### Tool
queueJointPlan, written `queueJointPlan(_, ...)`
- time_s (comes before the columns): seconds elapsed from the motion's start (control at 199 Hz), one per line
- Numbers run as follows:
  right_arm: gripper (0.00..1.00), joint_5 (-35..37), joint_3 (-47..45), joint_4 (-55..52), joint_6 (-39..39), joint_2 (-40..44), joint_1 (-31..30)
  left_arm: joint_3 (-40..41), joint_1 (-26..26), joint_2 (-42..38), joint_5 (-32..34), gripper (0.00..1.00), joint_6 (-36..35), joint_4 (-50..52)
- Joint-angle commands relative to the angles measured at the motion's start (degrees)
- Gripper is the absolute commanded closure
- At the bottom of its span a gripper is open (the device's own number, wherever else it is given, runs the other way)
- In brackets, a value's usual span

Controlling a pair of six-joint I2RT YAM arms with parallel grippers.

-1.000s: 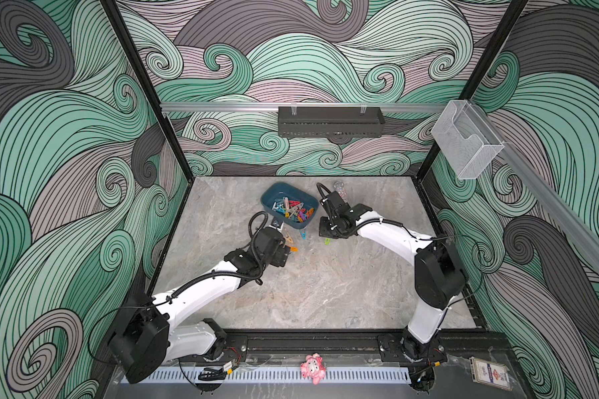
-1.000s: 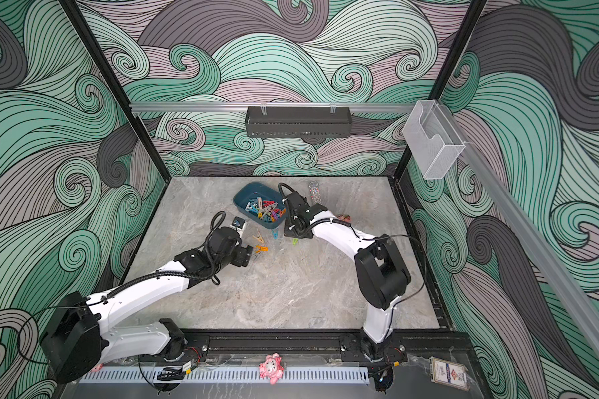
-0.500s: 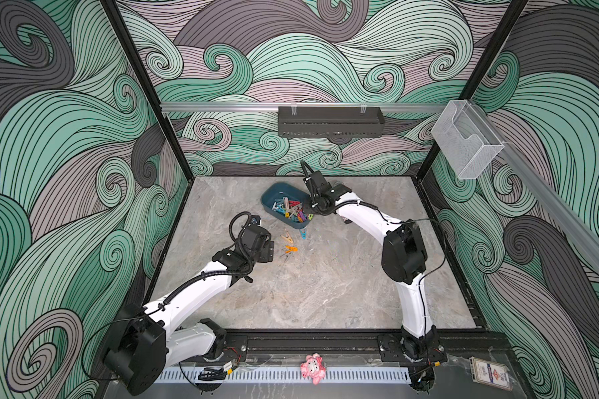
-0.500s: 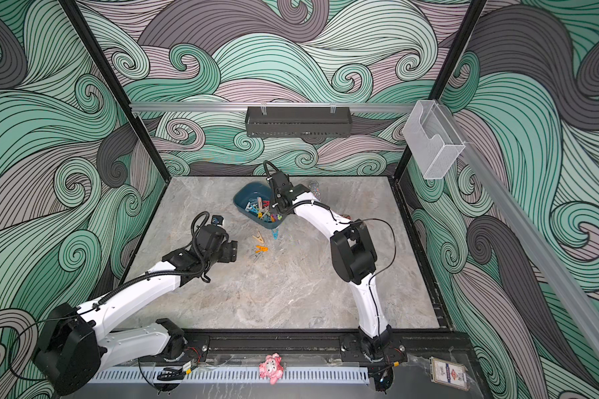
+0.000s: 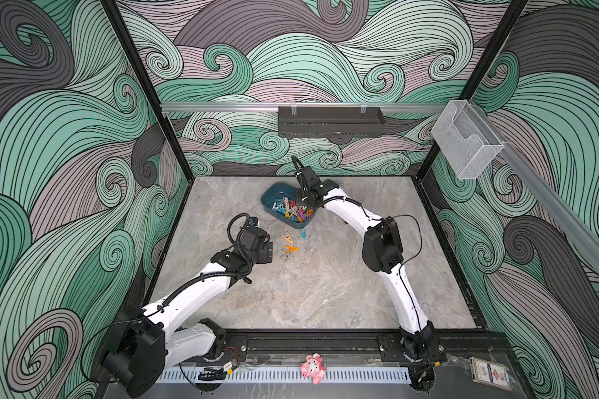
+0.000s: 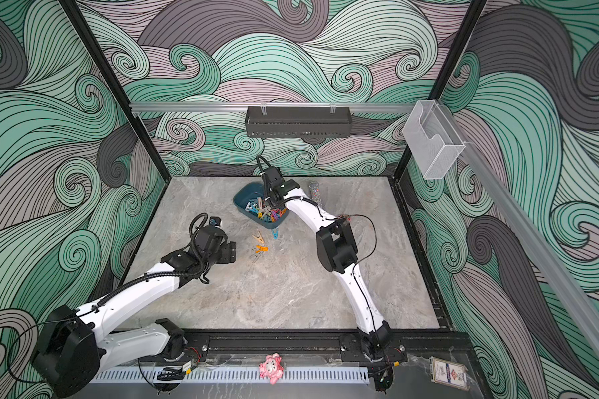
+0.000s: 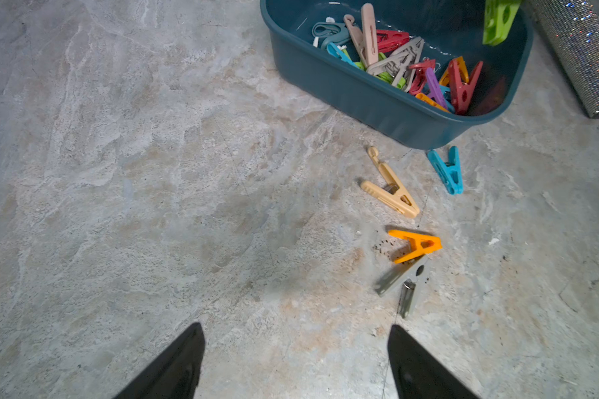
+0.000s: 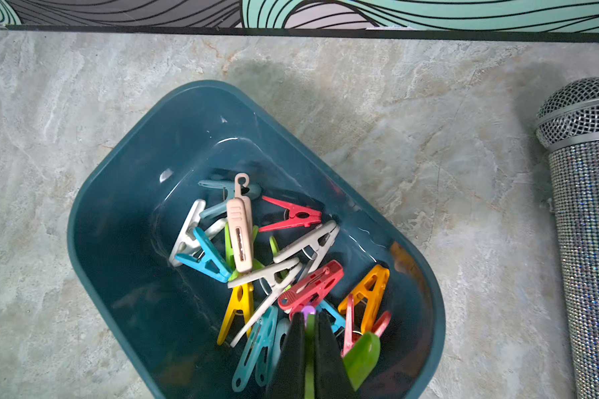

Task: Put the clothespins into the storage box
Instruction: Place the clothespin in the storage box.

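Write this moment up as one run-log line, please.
right claw: shut on green clothespin above storage box | left claw: open, empty | loose on table: beige clothespin, blue clothespin, orange clothespin, grey clothespin

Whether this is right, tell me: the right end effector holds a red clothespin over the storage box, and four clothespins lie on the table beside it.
Not red. The right end effector holds a green clothespin over the storage box, as the right wrist view shows. Four clothespins do lie on the table beside it.

Bright even light, soft shadows, slight wide-angle distortion
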State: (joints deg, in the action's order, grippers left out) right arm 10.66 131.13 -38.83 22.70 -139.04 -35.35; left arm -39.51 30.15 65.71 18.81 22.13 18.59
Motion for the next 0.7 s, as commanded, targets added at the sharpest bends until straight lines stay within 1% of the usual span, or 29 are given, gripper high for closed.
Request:
queueJointPlan(0.0, 0.76, 1.04, 3.26, -2.70, -1.14, -0.09, 0.34, -0.21, -0.38, -0.79, -0.60, 0.15, 1.42, 1.06)
queueJointPlan(0.055, 0.70, 1.24, 4.48, -3.97, -1.59, 0.04, 0.26, -0.34, -0.43, -0.82, -0.80, 0.15, 1.40, 0.96)
queueJointPlan(0.09, 0.69, 1.64, 4.81, -4.49, -1.68, 0.52, 0.27, -0.39, -0.44, -0.92, -1.01, 0.15, 1.27, 0.80)
queueJointPlan(0.241, 0.68, 1.41, 2.07, -4.53, -0.65, 4.70, -0.41, -0.56, -0.44, -1.47, -3.68, 0.15, 0.53, -0.06)
queueJointPlan(0.346, 0.69, 1.30, -2.66, -3.91, -0.57, 8.61, -1.88, -1.60, -0.41, -1.18, -4.86, 0.15, 0.05, 0.81)
queueJointPlan(0.472, 0.69, 1.05, -13.87, -0.57, -0.17, 16.00, -4.22, -2.55, -0.44, 0.14, -7.43, 0.16, -2.14, 2.45)
queueJointPlan(0.582, 0.69, 0.62, -25.62, 3.65, 0.91, 23.50, -5.90, -2.34, -0.40, 0.85, -8.88, 0.16, -1.70, 3.82)
queueJointPlan(0.698, 0.70, -0.07, -36.67, 6.30, 3.19, 29.58, -7.00, -0.86, -0.22, 1.01, -13.48, 0.16, -1.44, 2.53)
